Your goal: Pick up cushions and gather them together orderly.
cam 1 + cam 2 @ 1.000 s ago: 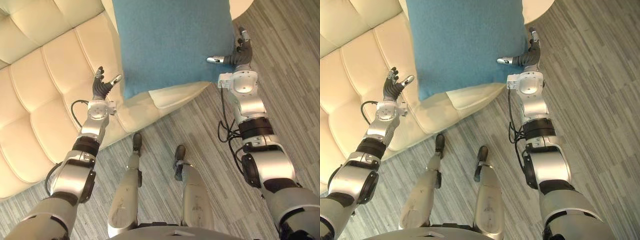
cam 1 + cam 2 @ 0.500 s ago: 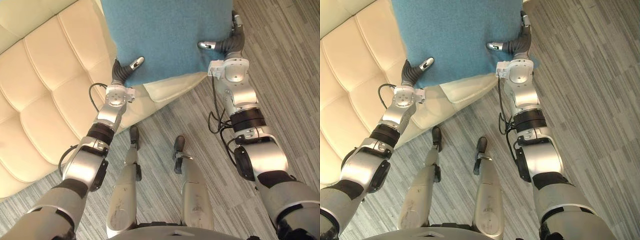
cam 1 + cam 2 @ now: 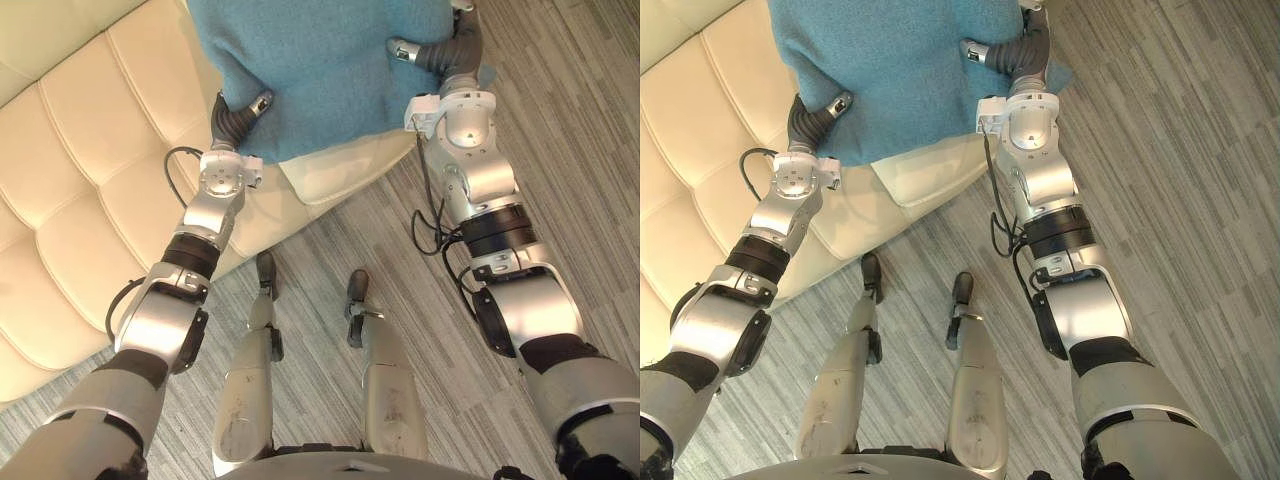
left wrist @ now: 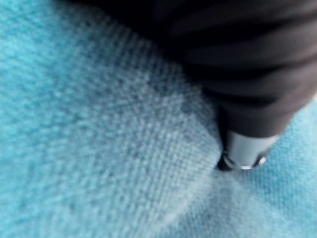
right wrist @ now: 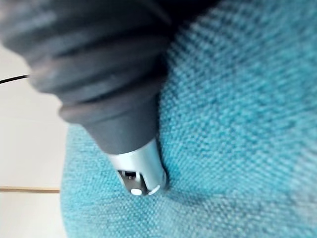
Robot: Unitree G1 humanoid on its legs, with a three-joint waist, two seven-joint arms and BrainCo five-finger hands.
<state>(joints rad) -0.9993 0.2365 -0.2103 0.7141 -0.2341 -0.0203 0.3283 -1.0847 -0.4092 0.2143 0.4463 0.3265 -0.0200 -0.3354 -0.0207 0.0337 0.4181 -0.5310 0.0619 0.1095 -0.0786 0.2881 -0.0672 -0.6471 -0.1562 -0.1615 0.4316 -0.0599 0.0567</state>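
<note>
1. A blue cushion is lying on the front edge of a cream quilted sofa, partly overhanging the grey striped floor. The robot is reaching to it with both arms.
2. Likely risk: the cushion is soft and wide, so if one side is gripped more weakly it may be sagging or twisting during a lift and slipping out toward the floor.
3. Another risk: the thumbs are catching mostly loose cloth, so the cover could be stretching while the filling is dropping away.
4. The left robot hand is sitting at the cushion's near left corner, arm stretched forward over the sofa. Its thumb is pressing a dent into the blue cloth.
5. The right robot hand is sitting at the cushion's right edge, arm reaching straight ahead. Its thumb is digging into the cloth.
6. The rest of each hand is hiding behind the cushion, so whether either grip is truly closing cannot be told.
</note>
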